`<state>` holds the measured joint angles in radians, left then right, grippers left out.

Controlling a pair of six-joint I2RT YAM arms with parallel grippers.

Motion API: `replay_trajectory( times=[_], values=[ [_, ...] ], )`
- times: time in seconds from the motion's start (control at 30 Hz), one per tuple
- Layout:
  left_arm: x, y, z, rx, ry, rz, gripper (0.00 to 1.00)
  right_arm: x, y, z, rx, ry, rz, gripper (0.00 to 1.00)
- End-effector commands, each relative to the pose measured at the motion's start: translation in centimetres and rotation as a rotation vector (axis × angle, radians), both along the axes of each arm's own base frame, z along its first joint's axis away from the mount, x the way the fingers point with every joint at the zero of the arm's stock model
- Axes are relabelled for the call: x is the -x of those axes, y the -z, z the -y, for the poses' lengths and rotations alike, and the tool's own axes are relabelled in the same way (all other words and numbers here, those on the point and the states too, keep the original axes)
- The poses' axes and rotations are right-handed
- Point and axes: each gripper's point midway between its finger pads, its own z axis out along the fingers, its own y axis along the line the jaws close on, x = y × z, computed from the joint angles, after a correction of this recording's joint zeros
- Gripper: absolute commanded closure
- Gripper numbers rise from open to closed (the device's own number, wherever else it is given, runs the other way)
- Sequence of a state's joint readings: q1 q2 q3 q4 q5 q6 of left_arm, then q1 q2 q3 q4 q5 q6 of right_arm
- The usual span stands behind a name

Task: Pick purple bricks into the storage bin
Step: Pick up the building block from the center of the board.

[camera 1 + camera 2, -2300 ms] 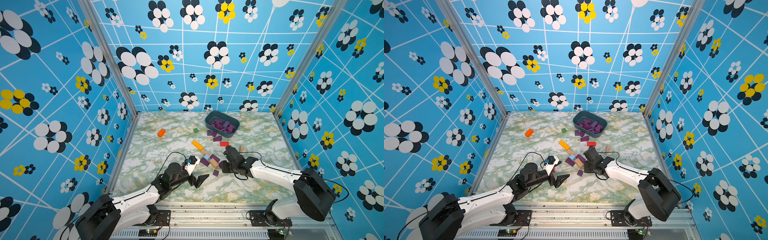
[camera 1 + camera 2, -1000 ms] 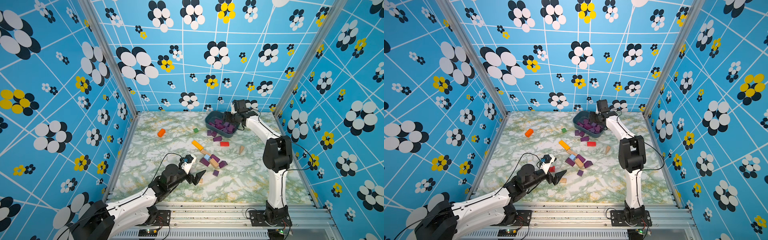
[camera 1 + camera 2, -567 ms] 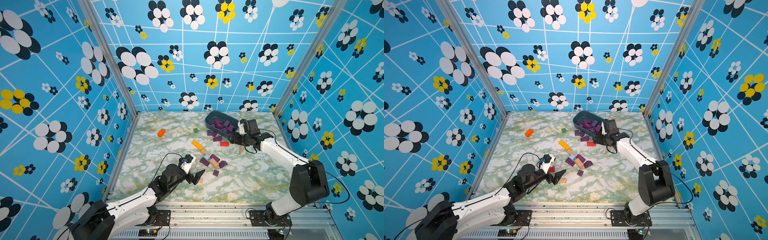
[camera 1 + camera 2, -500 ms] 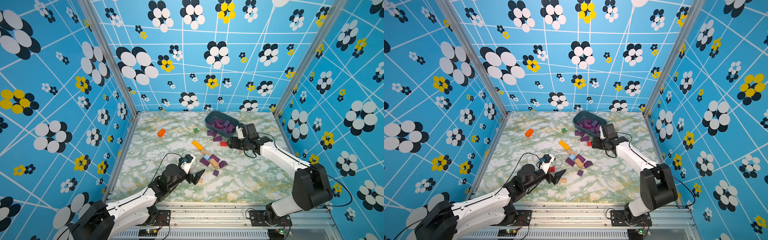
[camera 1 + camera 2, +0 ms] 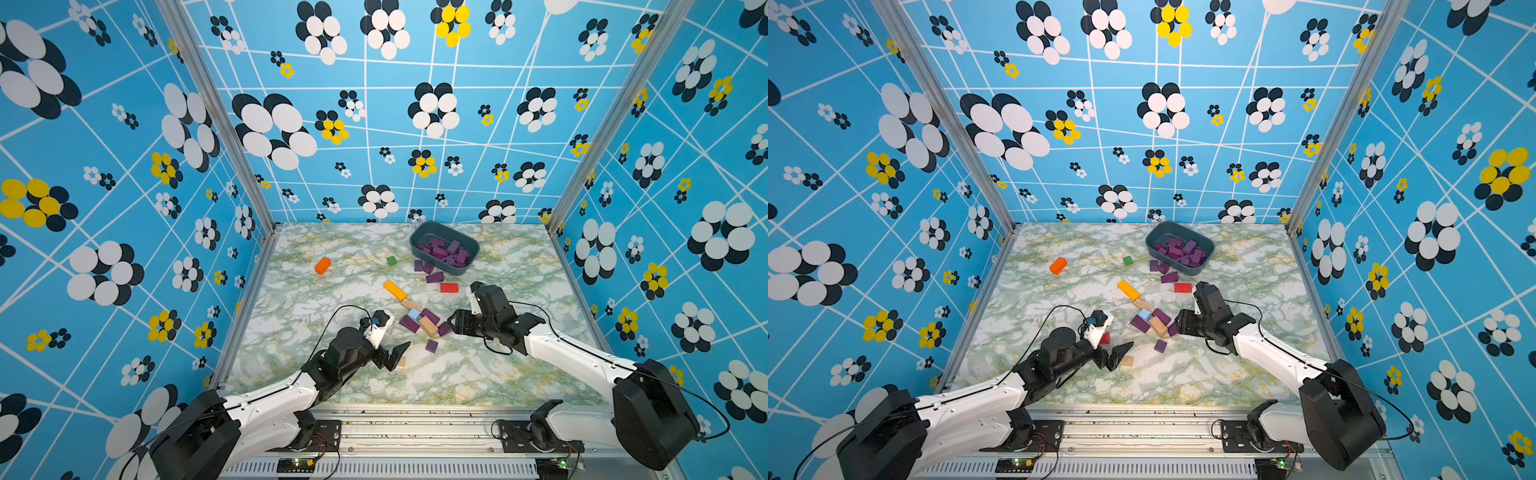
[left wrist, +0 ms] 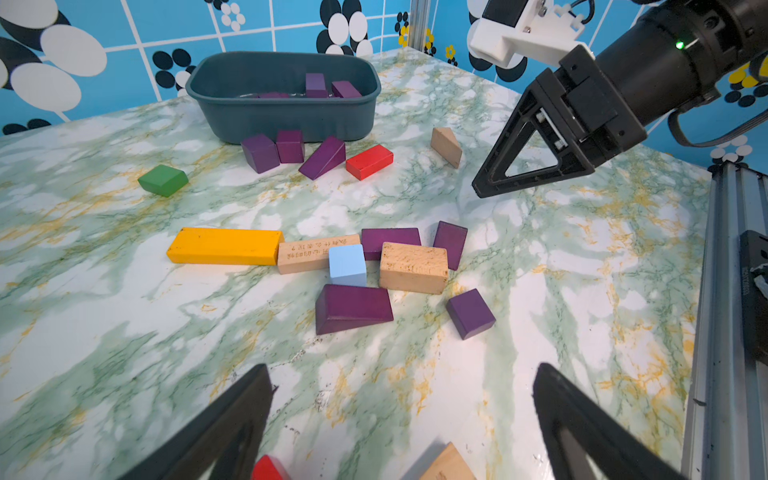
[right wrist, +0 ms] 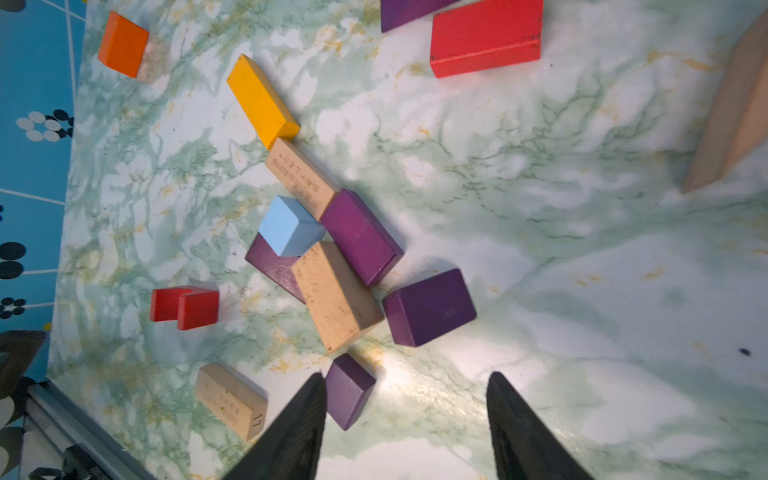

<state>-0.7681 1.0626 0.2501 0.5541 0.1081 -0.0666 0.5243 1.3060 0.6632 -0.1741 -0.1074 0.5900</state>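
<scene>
Nearest the base, the left gripper (image 6: 407, 419) is held well above the table (image 5: 478, 382). Its fingers are spread wide and nothing is between them. A tan block (image 7: 230, 401) and a red U-block (image 7: 185, 305) lie near it; neither is wanted.

Next out, a small purple cube (image 7: 349, 390) lies alone. In the right wrist view it shows just beside one finger of the right gripper (image 7: 405, 415), between the two. The fingers are partly apart and nothing is held.

Beyond the fingertips, roughly in line with the gap, a purple brick (image 7: 430, 307) sits at the edge of a cluster, just beside a tan bar (image 7: 336, 295). Whether the two touch cannot be told. A longer purple brick (image 7: 359, 237) and a purple wedge (image 7: 272, 266) are packed in behind, with a blue cube (image 7: 289, 226) among them.

Farther on, a red brick (image 5: 449, 287) is noted. Three purple bricks (image 6: 291, 151) lie just beside the wall of the bin (image 6: 286, 114). The bin stands at the far side and already holds a heap of purple bricks (image 5: 444, 249).

Step in hand, as judged: the reach for the next brick, with sorting partly done. Seven purple pieces are counted outside the bin.

Next move, as judged: the right gripper is to be lowered until the edge brick sits between the fingers. It is then closed without catching the tan bar, and the brick is lifted clear and carried to the bin.
</scene>
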Motion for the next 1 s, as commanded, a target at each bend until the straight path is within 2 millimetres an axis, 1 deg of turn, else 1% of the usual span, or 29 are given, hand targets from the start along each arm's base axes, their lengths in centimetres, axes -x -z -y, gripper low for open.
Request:
replay_trajectory(
  times=[0.0,0.13,0.23,0.37,0.47,0.5,0.67,0.8,0.97],
  values=[
    [-0.1,-0.5,1.0,0.008,0.030,0.000,0.01,-0.3,0.8,-0.7,-0.044,0.028,0.003,0.40],
    [-0.2,-0.1,1.1,-0.004,0.031,-0.011,0.01,-0.3,1.6,-0.7,-0.012,0.018,-0.028,0.47],
    [-0.4,0.0,1.1,-0.010,0.024,-0.011,0.01,0.0,1.9,-0.9,-0.010,0.015,-0.059,0.50],
    [-0.6,0.1,0.9,-0.017,0.008,-0.013,0.00,0.3,2.0,-1.2,-0.043,0.045,-0.091,0.50],
    [-0.7,0.0,0.8,-0.013,0.000,-0.015,0.01,0.4,2.2,-1.4,-0.080,0.088,-0.113,0.43],
    [-0.7,0.0,0.8,-0.014,-0.003,-0.017,0.01,0.3,2.3,-1.5,-0.088,0.102,-0.120,0.42],
    [-0.9,0.1,0.5,-0.025,-0.022,-0.012,0.01,0.0,3.4,-2.2,-0.081,0.127,-0.153,0.44],
    [-1.1,0.4,0.3,-0.038,-0.040,-0.012,0.01,-0.6,3.8,-3.1,-0.135,0.156,-0.157,0.46],
    [-1.2,0.5,0.4,-0.036,-0.036,-0.016,0.01,-1.1,4.0,-2.6,-0.125,0.206,-0.139,0.47]
  ],
)
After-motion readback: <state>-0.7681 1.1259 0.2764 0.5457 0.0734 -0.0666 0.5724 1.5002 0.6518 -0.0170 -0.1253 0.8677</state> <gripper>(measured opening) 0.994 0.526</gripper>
